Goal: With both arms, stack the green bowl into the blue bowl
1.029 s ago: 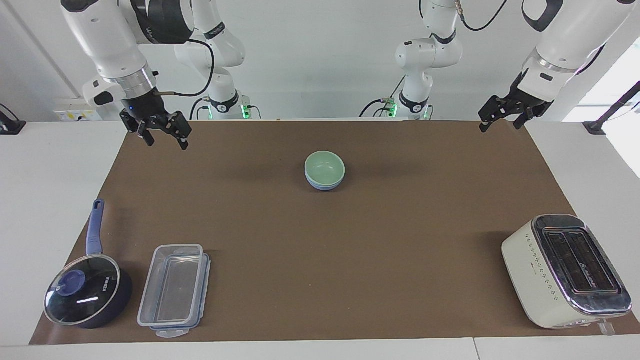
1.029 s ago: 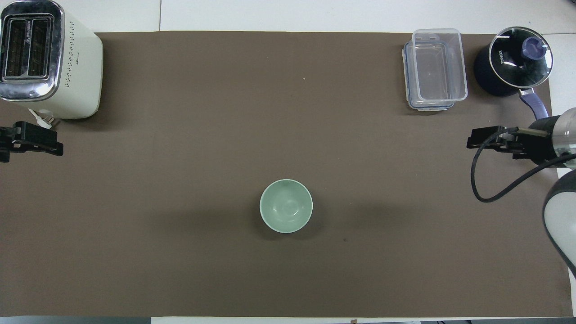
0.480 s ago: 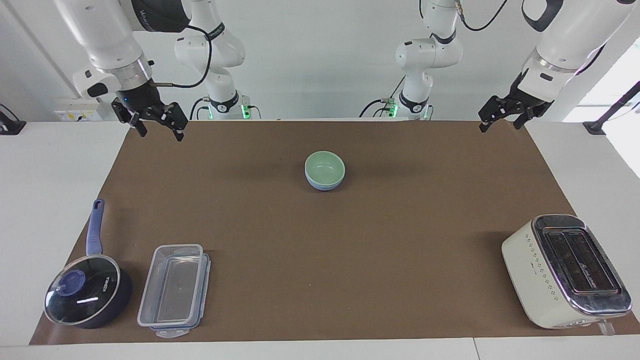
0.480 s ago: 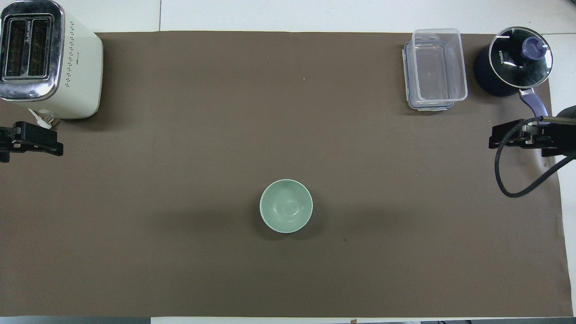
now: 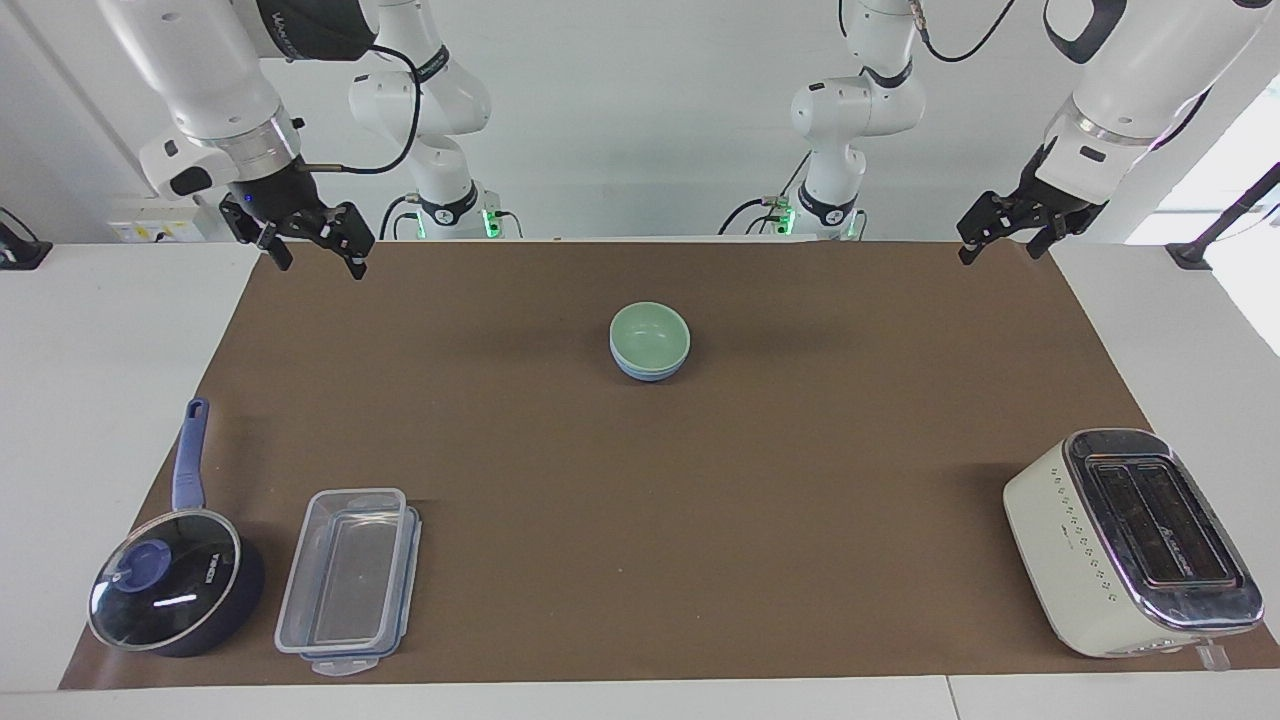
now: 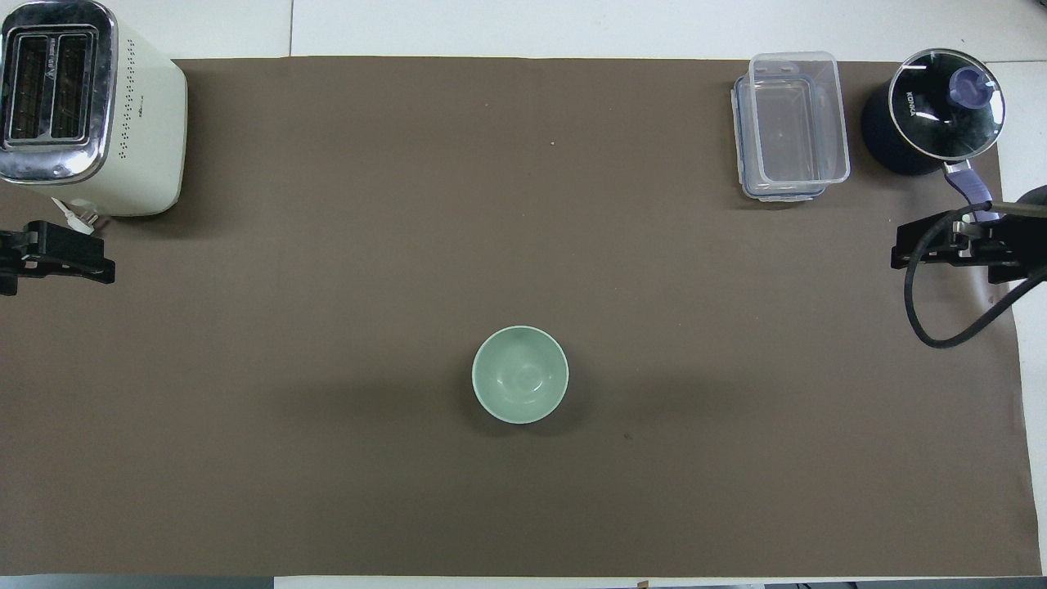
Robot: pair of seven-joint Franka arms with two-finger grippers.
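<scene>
While both arms hang idle at the mat's corners nearest the robots, you can see the green bowl (image 5: 650, 335) already nested inside the blue bowl (image 5: 650, 371), the pair sitting near the middle of the brown mat (image 5: 640, 560), somewhat toward the robots. From overhead only the green bowl (image 6: 520, 375) shows, at about 6 o'clock from the mat's centre; the blue one is hidden beneath it.

Your right gripper (image 5: 315, 252) is raised over the mat's corner at the right arm's end, at roughly 10 o'clock from the bowls in the facing view. Its fingers are spread apart and hold nothing. Compared with a second ago it has pulled up and outward toward that corner; over the last half second it barely shifted. In the overhead view the right gripper (image 6: 920, 245) sits at 3 o'clock, just beside the saucepan's handle.

Your left gripper (image 5: 1000, 240) hovers over the corner at the left arm's end, at about 2 o'clock from the bowls, fingers released and empty; it has not moved since the earlier frames.

The bowls, saucepan (image 5: 175, 580), clear container (image 5: 348, 580) and toaster (image 5: 1130, 545) all lie where they did before, the last three along the mat's edge farthest from the robots.
</scene>
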